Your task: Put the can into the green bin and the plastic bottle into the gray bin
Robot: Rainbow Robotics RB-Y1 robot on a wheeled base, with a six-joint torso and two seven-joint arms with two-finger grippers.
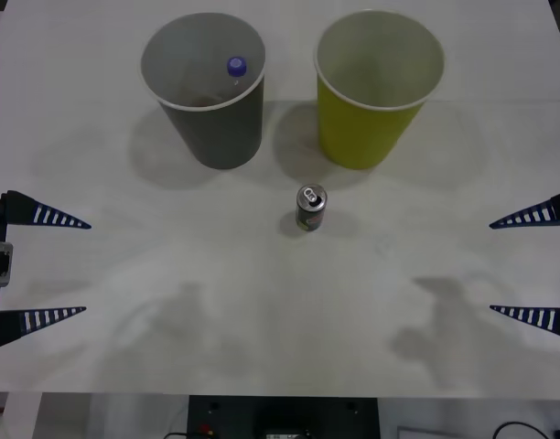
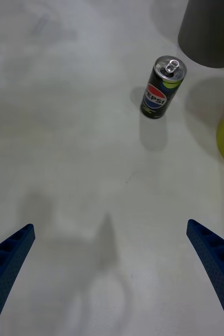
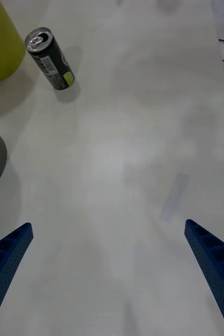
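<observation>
Front view: the can (image 1: 311, 207) stands upright on the white table (image 1: 262, 320); the gray bin (image 1: 207, 87) is behind it toward the robot's left, with the plastic bottle (image 1: 236, 66) inside; the green bin (image 1: 376, 87) is behind it toward the robot's right.
Front view, grippers: the left gripper (image 1: 56, 267) and right gripper (image 1: 527, 265) hover spread wide and empty, well apart from the can, one on each side.
Right wrist view: can upright, near both bins, fingers (image 2: 211, 252) parted.
Left wrist view: can just beside the green bin, fingers (image 3: 9, 252) parted.
</observation>
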